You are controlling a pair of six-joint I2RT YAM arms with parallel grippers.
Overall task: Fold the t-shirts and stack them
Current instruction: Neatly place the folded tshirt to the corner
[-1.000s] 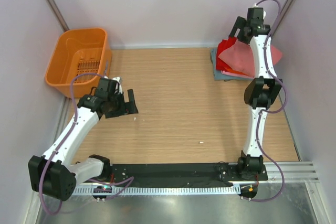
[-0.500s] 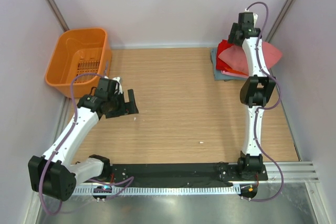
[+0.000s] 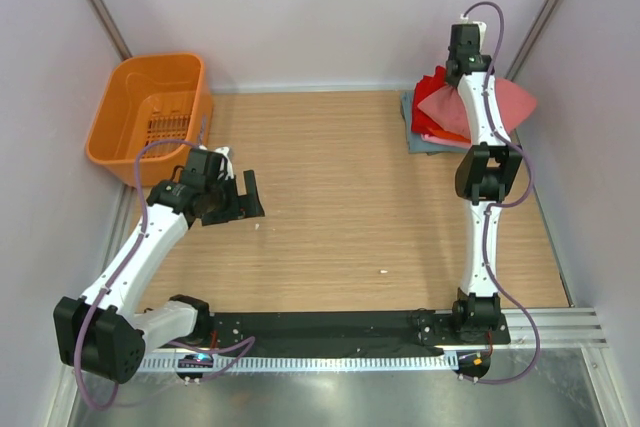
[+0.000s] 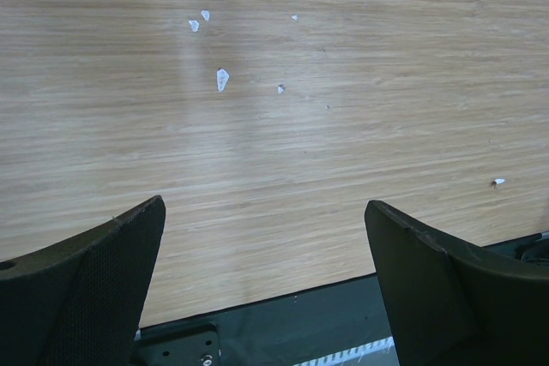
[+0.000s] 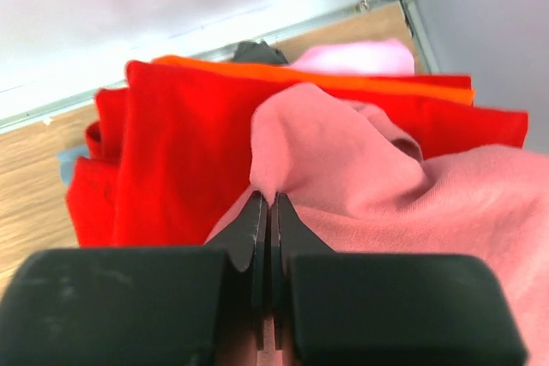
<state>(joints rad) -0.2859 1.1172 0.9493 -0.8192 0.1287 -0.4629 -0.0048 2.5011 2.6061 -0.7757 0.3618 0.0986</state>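
A pile of t-shirts lies at the table's far right corner. On top is the salmon-pink t-shirt (image 3: 510, 102) (image 5: 386, 186), over a bright red one (image 3: 432, 97) (image 5: 171, 152). Orange (image 5: 326, 79), pale pink (image 5: 360, 57) and grey-blue (image 3: 412, 132) ones show at the pile's edges. My right gripper (image 3: 458, 72) (image 5: 270, 203) is shut on a pinched fold of the salmon-pink t-shirt at the far side of the pile. My left gripper (image 3: 240, 197) (image 4: 266, 237) hangs open over bare wood at the left, holding nothing.
An orange plastic basket (image 3: 150, 112) stands at the far left corner. Small white specks (image 4: 221, 79) dot the wooden tabletop (image 3: 330, 197). Walls close in the table at the back and on both sides. A black strip (image 3: 330, 327) runs along the near edge between the arm bases.
My right gripper moved down over the pile and closed on the salmon-pink t-shirt. The left arm has not moved.
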